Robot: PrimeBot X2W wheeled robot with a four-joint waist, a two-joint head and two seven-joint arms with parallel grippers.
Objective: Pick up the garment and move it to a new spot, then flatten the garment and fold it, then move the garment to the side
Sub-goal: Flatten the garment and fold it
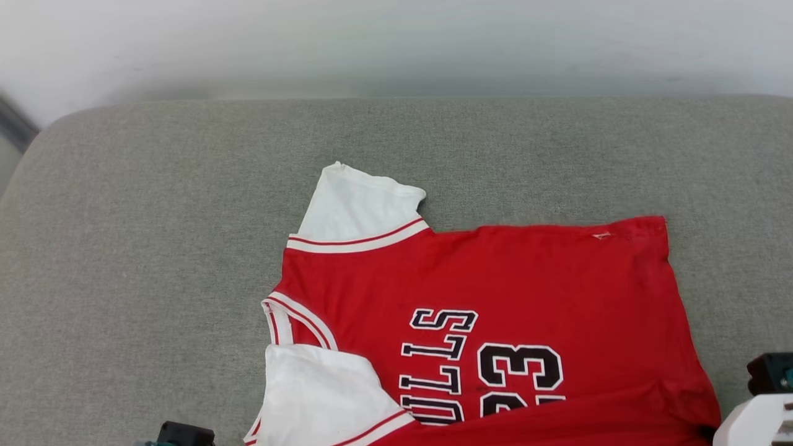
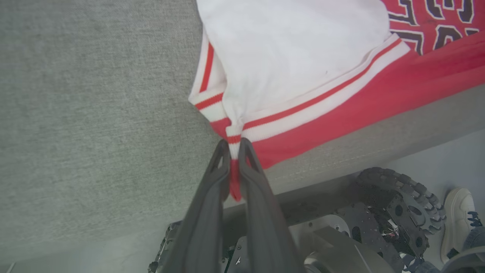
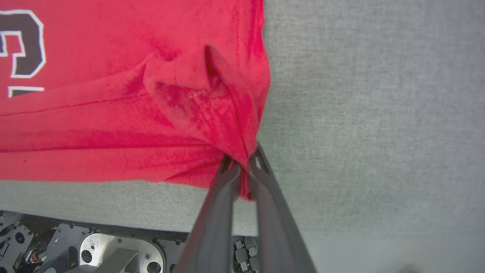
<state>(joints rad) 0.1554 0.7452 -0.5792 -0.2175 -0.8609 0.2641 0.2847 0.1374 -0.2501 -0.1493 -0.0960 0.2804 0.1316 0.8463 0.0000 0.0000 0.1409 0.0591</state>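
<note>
The garment [image 1: 495, 291] lies printed side up on the grey cushion, its "BULLS" and "23" print turned sideways, one white sleeve pointing away from me and the other at the near left. My left gripper [image 2: 235, 146] is shut on the garment [image 2: 295, 76] at the striped shoulder seam by the near sleeve. My right gripper [image 3: 242, 159] is shut on the red hem corner of the garment [image 3: 132, 94], the cloth bunched into folds there. In the head view, parts of both arms show at the bottom edge: a dark part of the left arm [image 1: 184, 433] and the right wrist [image 1: 765, 396].
The grey cushion [image 1: 155, 248] stretches wide to the left and behind the garment, with a pale wall beyond it. Its near edge [image 2: 360, 151] runs just under both grippers. My wheeled base [image 2: 394, 212] sits below that edge, and a person's white shoe [image 2: 456, 220] stands beside it.
</note>
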